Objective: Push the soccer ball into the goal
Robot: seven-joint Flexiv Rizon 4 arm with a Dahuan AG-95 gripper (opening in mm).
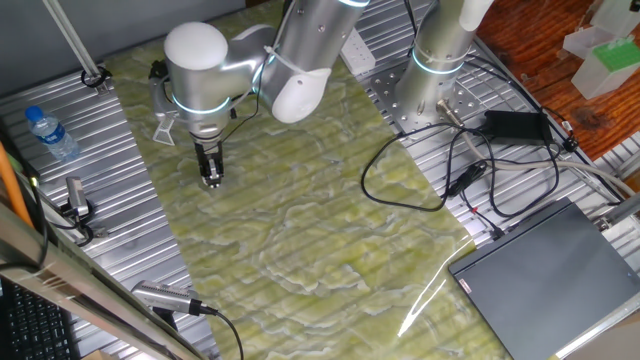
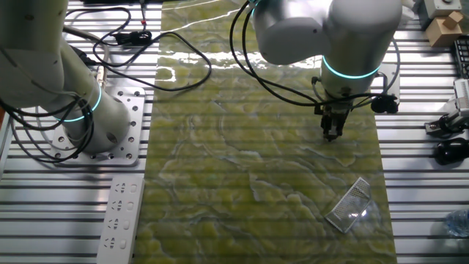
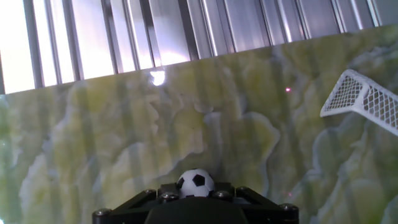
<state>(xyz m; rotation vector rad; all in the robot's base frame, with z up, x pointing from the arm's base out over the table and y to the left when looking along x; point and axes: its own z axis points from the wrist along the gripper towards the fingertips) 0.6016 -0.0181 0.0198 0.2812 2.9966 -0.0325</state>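
The soccer ball (image 3: 196,182), white with black patches, is low over the green marbled mat between the fingertips of my gripper (image 3: 196,198), whose black body fills the bottom edge of the hand view. The goal (image 3: 365,99) lies on the mat ahead and to the right, apart from the ball. In one fixed view my gripper (image 1: 211,176) points straight down with its tip at the mat and its fingers a little apart, and the goal (image 1: 165,127) lies just beyond it. In the other fixed view the gripper (image 2: 331,133) stands above open mat, with the goal (image 2: 350,204) off to one side. The ball is too small to make out in either fixed view.
A water bottle (image 1: 50,133) lies on the slatted metal table left of the mat. A second arm's base (image 1: 437,75) with black cables (image 1: 450,175) stands at the mat's far side. A laptop (image 1: 545,285) and a power strip (image 2: 119,216) lie off the mat.
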